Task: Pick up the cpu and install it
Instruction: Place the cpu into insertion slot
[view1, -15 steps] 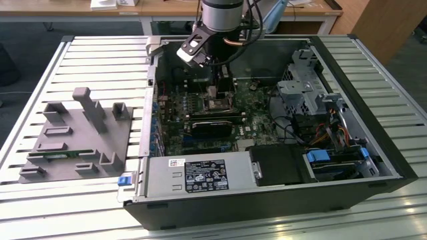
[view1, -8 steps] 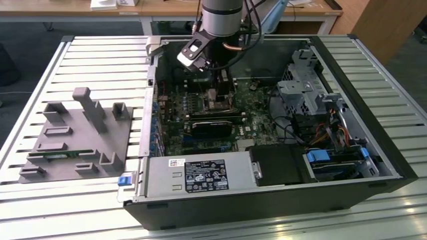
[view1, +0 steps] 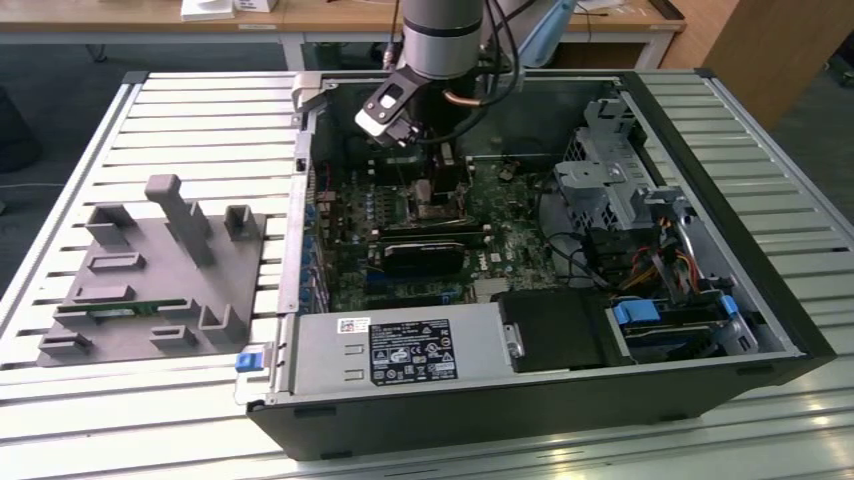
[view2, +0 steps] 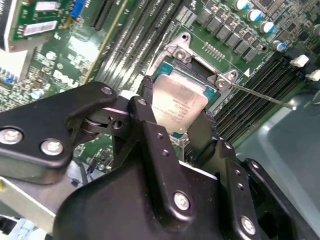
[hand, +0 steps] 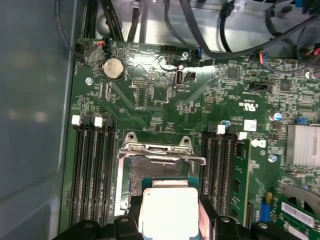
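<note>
Second wrist view puts my claw (view2: 177, 114) clamped on the one cpu (view2: 180, 100), a black finger (view2: 146, 95) pressed to each of two opposite edges. Faint print crosses its silver lid, too dim to make out. I hold the chip over the single open socket (view2: 200, 65) on the green motherboard (view2: 60, 60); I cannot tell whether it touches the socket. One thin metal lever (view2: 260, 95) juts out from the socket frame.

In the first wrist view the cpu (hand: 169, 210) sits between my claw's (hand: 170, 224) fingers, just over the socket (hand: 134, 175). Two screws hold the near bar of the socket frame (hand: 160, 147). I count one coin cell (hand: 113, 69), one finned silver heatsink (hand: 302, 145), and a bank of black memory slots (hand: 92, 170) on either side of the socket.

In the exterior view my claw (view1: 430, 192) reaches into the open computer case (view1: 747, 300) lying on the slatted desk (view1: 200, 110). A large black printed label (view1: 414, 352) covers the power supply; a grey parts fixture (view1: 147, 270) rests beside the case.
</note>
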